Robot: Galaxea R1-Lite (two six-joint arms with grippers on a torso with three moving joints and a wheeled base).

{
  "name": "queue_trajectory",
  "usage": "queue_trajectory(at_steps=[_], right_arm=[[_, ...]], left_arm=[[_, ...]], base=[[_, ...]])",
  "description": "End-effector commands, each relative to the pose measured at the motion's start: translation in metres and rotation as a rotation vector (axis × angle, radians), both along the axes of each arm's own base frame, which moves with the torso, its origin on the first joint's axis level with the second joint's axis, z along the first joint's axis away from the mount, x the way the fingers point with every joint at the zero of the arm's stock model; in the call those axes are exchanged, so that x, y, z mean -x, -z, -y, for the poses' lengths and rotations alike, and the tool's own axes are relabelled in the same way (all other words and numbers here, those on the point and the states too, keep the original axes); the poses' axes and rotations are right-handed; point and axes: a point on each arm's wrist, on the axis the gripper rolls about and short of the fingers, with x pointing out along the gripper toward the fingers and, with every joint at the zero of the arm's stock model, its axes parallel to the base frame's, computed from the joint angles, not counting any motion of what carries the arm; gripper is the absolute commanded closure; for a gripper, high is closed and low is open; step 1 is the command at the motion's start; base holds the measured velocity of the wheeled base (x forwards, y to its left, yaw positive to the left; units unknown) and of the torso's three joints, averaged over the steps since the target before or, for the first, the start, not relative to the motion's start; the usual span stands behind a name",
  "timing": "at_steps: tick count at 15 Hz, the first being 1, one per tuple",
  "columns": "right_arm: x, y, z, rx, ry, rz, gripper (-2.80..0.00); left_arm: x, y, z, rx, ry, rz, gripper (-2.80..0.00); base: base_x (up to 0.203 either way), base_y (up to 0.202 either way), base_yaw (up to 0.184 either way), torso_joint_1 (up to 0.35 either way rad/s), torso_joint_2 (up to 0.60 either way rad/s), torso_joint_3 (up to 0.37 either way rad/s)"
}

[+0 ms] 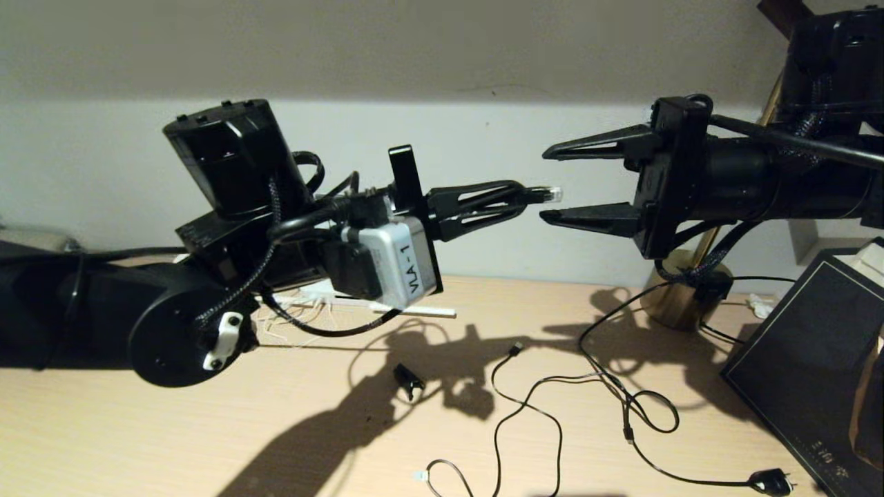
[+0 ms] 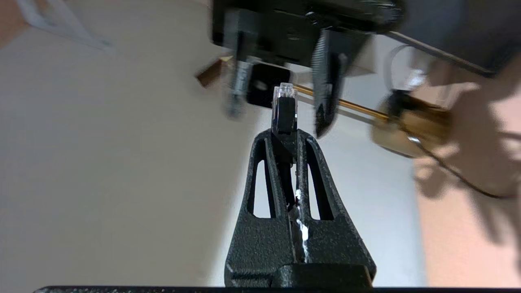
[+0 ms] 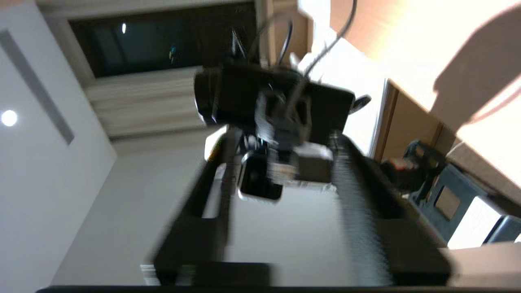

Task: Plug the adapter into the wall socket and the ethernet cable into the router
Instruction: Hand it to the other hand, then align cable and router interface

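Midair, left tool (image 1: 528, 200) grips ethernet cable (image 1: 550, 194) facing spread right tool (image 1: 552, 185).

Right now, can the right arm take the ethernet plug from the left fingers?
Probably yes. The right gripper is open and faces the ethernet cable plug, which sticks out of the shut left gripper; nothing sits between them.

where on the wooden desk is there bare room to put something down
Bare wood lies at the near left of the light wooden desk, below the left arm. It is crowded from the small black clip rightward: thin black cords loop toward the brass lamp base and flat black box.
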Motion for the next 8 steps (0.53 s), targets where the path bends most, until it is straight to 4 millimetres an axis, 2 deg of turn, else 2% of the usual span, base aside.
queue_trajectory(at_steps=[1,3,5,6,8], right_arm=[[0.0,-0.002,0.01,0.0,0.07,0.002,-2.8],[0.003,-0.008,0.021,0.009,0.183,0.05,-2.8],[0.008,-0.01,0.038,0.082,0.343,0.21,-2.8],[0.014,-0.013,0.049,0.143,0.462,0.311,-2.8],[0.043,-0.023,0.062,0.237,0.607,0.478,-2.8]], left_arm=[[0.003,-0.001,-0.022,0.01,-0.039,-0.067,0.0],[-0.006,-0.003,-0.049,0.05,-0.108,-0.203,0.0],[-0.011,-0.003,-0.078,0.102,-0.206,-0.387,0.0],[-0.008,0.001,-0.095,0.108,-0.271,-0.49,0.0],[0.005,0.009,-0.13,0.106,-0.404,-0.714,0.0]], base=[[0.0,0.0,0.0,0.0,0.0,0.0],[0.0,0.0,0.0,0.0,0.0,0.0],[0.0,0.0,0.0,0.0,0.0,0.0],[0.0,0.0,0.0,0.0,0.0,0.0],[0.0,0.0,0.0,0.0,0.0,0.0]])
